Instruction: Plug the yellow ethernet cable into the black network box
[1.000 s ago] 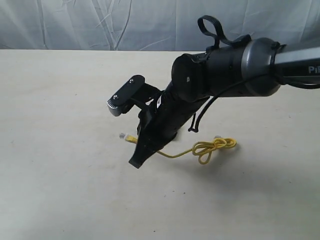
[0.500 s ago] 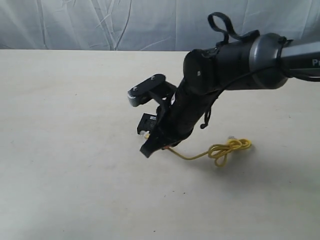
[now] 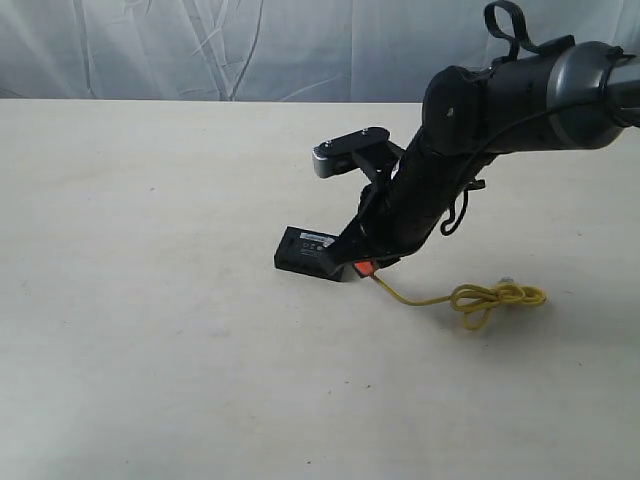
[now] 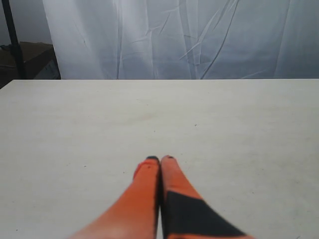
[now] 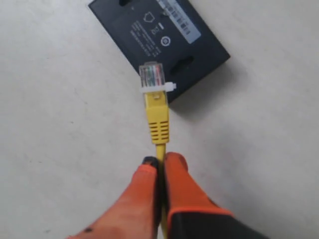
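Right hand (image 5: 160, 162) grasping yellow ethernet cable (image 5: 157, 119) just behind plug, plug tip at black network box (image 3: 305, 250) edge. Cable's loop on tabletop (image 3: 150, 300), 3 o'clock of box. Left hand (image 4: 160, 160) clenched, empty.

Ethernet cable (image 3: 468, 297) lies right of network box (image 3: 305, 250) — on table (image 3: 150, 300)

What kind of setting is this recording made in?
Probably a lab test bench: pale tabletop, wrinkled white cloth backdrop, and the yellow ethernet cable and black network box as props.

table (image 3: 150, 350): pale beige, plain, matte.
black network box (image 3: 308, 249): lies flat on it, label side up.
yellow ethernet cable (image 3: 495, 297): bunched loop rests on it, right of the box, apart.
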Robot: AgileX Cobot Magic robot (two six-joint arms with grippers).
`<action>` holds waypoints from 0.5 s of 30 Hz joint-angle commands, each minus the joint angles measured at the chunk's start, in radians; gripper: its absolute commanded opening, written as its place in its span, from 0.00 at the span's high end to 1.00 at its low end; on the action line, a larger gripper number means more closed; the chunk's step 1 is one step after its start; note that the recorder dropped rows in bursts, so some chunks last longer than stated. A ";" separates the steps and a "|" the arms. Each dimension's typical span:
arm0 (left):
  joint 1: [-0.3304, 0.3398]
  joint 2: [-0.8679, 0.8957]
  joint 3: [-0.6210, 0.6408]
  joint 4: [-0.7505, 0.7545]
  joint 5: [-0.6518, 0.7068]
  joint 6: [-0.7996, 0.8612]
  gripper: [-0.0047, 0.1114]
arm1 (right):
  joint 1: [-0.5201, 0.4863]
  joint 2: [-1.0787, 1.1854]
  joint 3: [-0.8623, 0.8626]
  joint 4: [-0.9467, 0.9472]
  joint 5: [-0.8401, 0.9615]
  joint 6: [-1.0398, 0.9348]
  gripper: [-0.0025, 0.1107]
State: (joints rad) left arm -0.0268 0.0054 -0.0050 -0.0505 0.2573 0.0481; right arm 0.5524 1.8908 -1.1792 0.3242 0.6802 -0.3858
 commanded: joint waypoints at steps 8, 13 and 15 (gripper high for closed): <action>-0.006 -0.005 0.005 0.063 -0.344 -0.002 0.96 | -0.005 -0.002 -0.001 0.023 -0.001 -0.004 0.98; -0.006 -0.005 0.005 0.019 -0.494 -0.027 0.96 | -0.005 -0.002 -0.001 0.018 -0.002 -0.006 0.98; -0.006 -0.005 -0.025 -0.105 -0.440 0.019 0.96 | -0.005 -0.002 -0.001 0.005 -0.002 -0.003 0.98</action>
State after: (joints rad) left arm -0.0268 0.0048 -0.0050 -0.0612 -0.2102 0.0381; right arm 0.5524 1.8908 -1.1792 0.3406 0.6802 -0.3858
